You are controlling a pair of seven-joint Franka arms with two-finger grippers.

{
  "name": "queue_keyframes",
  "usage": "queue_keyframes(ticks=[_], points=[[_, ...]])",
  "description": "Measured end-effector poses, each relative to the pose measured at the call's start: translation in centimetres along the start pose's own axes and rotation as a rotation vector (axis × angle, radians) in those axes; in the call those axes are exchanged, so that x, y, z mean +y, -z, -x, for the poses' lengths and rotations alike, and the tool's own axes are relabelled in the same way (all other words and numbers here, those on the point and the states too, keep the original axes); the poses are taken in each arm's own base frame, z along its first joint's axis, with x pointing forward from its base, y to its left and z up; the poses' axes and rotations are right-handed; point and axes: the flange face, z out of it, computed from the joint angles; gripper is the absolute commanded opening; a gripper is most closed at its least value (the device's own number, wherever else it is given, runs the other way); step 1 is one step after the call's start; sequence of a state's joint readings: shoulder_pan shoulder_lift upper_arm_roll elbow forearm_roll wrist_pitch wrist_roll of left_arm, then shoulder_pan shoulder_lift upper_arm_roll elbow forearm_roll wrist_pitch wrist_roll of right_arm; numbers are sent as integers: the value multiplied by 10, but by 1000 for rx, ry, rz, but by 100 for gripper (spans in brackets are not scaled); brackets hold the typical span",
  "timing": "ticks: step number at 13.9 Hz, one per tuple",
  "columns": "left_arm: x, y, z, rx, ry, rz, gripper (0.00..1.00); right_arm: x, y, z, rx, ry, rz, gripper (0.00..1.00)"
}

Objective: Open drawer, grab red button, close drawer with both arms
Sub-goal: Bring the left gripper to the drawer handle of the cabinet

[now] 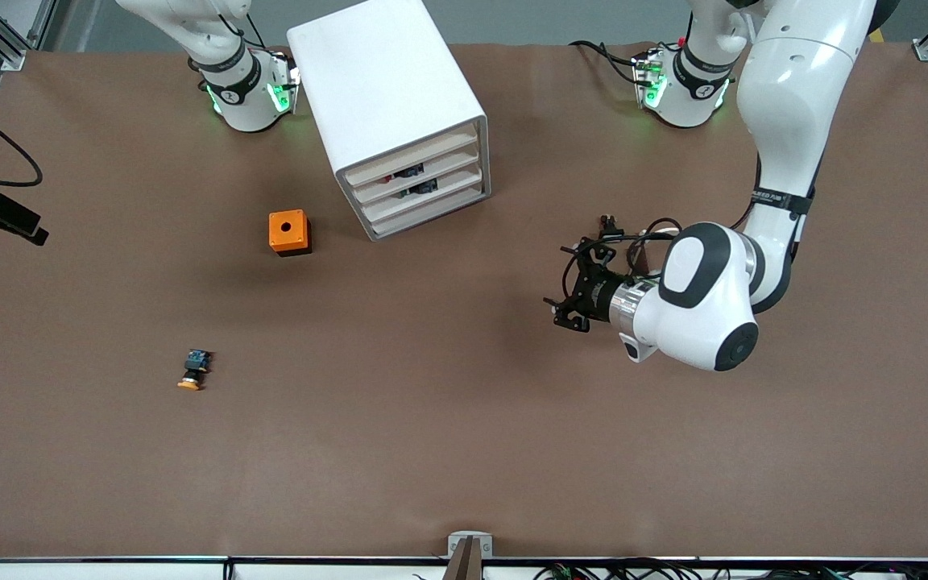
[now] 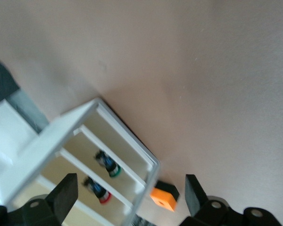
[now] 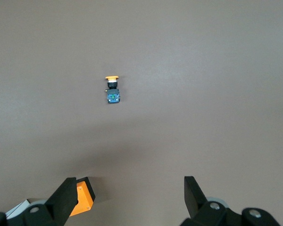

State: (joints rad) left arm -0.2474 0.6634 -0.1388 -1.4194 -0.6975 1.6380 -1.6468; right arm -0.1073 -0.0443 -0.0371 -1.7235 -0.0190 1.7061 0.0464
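The white cabinet (image 1: 387,89) stands near the robots' bases, its stacked drawers (image 1: 424,184) all pushed in. In the left wrist view the cabinet (image 2: 42,143) shows its front, with the red-capped button (image 2: 98,189) lying in one drawer and a green-capped button (image 2: 108,165) in the drawer beside it. My left gripper (image 1: 567,310) is open and empty, well above the table toward the left arm's end, pointing at the cabinet front from a distance; in its own view it (image 2: 129,197) frames the drawers. My right gripper (image 3: 129,197) is open and empty, high over the table, at the left edge of the front view.
An orange cube with a hole (image 1: 289,232) sits beside the cabinet toward the right arm's end, also in both wrist views (image 2: 162,198) (image 3: 82,197). An orange-capped button (image 1: 194,370) lies nearer the front camera, seen too in the right wrist view (image 3: 112,89).
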Motion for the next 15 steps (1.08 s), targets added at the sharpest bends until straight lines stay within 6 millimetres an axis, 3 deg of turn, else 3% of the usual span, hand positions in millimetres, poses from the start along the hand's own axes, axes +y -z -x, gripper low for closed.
queue_keyframes(ticks=[7,15], points=[[12,-24,16,-254,222,-69,95,0,0,0,-1,0,0,100],[18,-75,32,-243,528,-159,93,0,-1,0,-1,0,0,100]])
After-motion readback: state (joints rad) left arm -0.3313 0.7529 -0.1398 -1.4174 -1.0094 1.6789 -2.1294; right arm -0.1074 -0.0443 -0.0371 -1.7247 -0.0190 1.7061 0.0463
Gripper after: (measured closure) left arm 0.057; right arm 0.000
